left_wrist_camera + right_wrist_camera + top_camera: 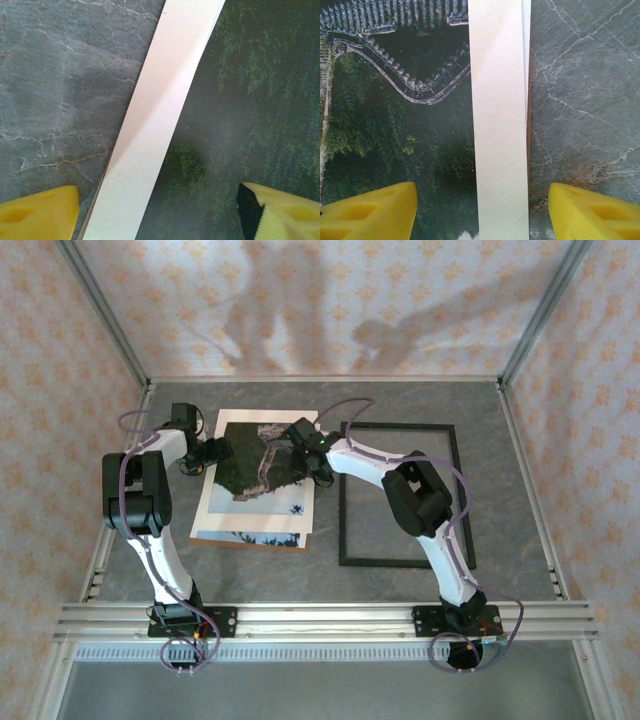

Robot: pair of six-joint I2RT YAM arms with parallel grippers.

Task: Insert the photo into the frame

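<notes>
The photo (pixel 255 475), a dark green hill with a winding wall and a white border, lies flat at the left centre of the table on top of a stack. To its right, flat on the table, lies the thin black frame (pixel 341 502). My left gripper (pixel 214 453) stands open over the photo's left edge; its yellow fingertips (pixel 40 210) straddle the white border (pixel 150 130). At the photo's right edge my right gripper (pixel 302 452) is open too. Its yellow fingertips (pixel 370 210) stand either side of the white border (pixel 500 125), one over the print (pixel 395 140) and one over the table.
Under the photo lie another print (pixel 250 535) and a brown backing board, whose thin edge (pixel 528 150) shows beside the border. Grey marbled tabletop (pixel 520 480) surrounds the frame. An aluminium rail (pixel 320 620) with the arm bases runs along the near edge, and patterned walls close the sides.
</notes>
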